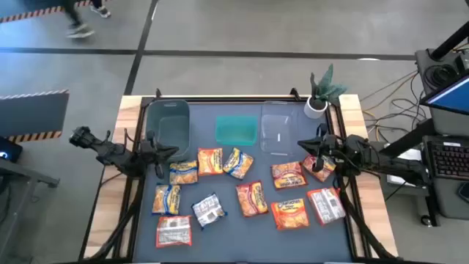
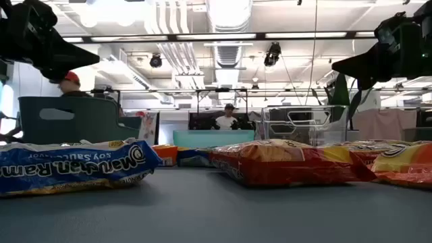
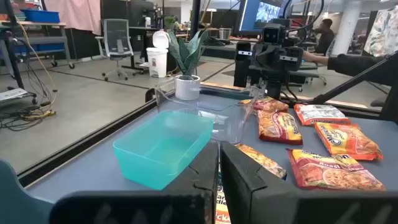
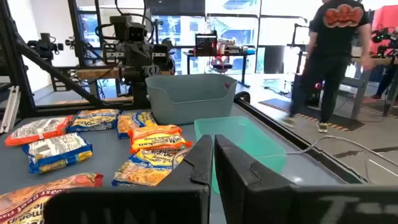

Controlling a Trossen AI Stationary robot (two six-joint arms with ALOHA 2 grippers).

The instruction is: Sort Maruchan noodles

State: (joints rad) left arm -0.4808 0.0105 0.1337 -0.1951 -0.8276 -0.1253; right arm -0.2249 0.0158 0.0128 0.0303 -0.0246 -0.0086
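Packets lie loose; both grippers (left, right) closed

Blue noodle packet: upside-down "Maruchan Ramen", "soy sauce flavor".

The left gripper hovers with fingers pressed together (nothing between them). The right gripper faces it, fingers likewise closed, both arms stretched inward.

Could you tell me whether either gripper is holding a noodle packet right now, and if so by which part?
Nothing is held. The left gripper and right gripper both hover shut and empty above the table, all noodle packets lying loose.
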